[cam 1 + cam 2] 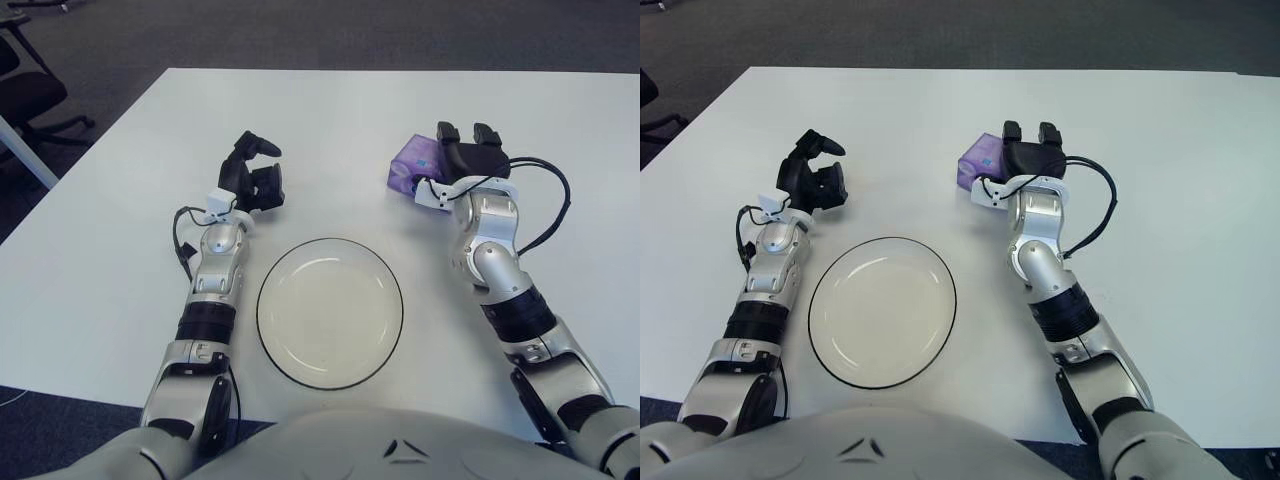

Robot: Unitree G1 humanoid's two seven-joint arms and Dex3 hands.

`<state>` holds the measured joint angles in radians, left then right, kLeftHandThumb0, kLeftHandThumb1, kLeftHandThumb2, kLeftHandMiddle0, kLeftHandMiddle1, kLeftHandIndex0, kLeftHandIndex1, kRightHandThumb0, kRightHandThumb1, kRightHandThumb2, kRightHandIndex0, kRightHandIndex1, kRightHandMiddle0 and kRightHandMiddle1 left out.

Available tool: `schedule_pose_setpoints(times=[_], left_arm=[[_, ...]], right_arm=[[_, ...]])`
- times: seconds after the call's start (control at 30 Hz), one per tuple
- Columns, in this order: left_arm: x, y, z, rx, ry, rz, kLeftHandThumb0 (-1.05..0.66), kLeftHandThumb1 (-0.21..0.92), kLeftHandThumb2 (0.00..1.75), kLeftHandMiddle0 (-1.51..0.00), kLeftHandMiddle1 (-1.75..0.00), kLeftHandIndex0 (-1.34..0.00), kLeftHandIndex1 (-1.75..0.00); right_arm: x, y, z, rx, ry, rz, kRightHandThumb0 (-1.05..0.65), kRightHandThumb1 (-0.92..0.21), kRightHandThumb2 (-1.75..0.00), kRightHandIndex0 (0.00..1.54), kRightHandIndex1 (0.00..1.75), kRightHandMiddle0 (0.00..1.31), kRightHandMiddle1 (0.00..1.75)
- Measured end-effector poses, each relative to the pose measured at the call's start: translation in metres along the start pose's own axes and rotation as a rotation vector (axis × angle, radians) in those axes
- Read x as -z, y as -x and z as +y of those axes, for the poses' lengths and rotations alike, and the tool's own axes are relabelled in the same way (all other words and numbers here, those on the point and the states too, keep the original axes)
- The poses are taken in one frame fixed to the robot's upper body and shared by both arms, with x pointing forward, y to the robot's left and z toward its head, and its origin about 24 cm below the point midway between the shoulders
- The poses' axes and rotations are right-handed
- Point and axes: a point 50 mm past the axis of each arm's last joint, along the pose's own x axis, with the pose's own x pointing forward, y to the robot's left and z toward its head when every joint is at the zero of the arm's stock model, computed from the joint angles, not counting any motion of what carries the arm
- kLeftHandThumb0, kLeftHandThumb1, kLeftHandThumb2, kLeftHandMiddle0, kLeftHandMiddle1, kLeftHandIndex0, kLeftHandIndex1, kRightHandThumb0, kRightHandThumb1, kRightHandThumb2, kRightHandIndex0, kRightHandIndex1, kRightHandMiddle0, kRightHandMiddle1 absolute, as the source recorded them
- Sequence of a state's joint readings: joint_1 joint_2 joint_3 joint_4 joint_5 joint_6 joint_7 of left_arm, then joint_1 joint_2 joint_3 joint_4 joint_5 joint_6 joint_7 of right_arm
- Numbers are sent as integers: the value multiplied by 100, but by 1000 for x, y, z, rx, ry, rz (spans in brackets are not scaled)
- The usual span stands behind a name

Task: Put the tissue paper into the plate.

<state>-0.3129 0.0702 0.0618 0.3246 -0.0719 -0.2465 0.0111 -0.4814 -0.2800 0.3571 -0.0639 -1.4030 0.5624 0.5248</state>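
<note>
Right hand (468, 160) covers the soft purple tissue paper (412, 165) pack, fingers draped over it, grip uncertain, beyond the round, glossy plate (330, 312).

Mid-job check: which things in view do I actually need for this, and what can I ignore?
Needed:
- purple tissue pack, on the table beyond the plate, toward the right
- plate, nothing in it yet
- right hand, over the pack; a grasp isn't confirmed

Ignore:
- left hand, left of the plate, holding nothing
- office chair, far left on the floor
</note>
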Motion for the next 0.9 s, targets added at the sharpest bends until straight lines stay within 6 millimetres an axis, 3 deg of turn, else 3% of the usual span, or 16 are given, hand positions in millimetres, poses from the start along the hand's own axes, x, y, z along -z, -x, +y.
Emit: schedule_pose_setpoints(times=[0.37, 0.9], left_arm=[[-1, -1, -1, 0, 4, -13, -44, 45, 115, -130, -175, -51, -175], [-3, -3, -2, -34, 14, -36, -44, 46, 115, -130, -175, -50, -175]], right_arm=[[-16, -14, -5, -6, -7, 4, -105, -92, -91, 0, 0, 0, 0], [-17, -22, 12, -94, -37, 32, -105, -92, -86, 0, 0, 0, 0]])
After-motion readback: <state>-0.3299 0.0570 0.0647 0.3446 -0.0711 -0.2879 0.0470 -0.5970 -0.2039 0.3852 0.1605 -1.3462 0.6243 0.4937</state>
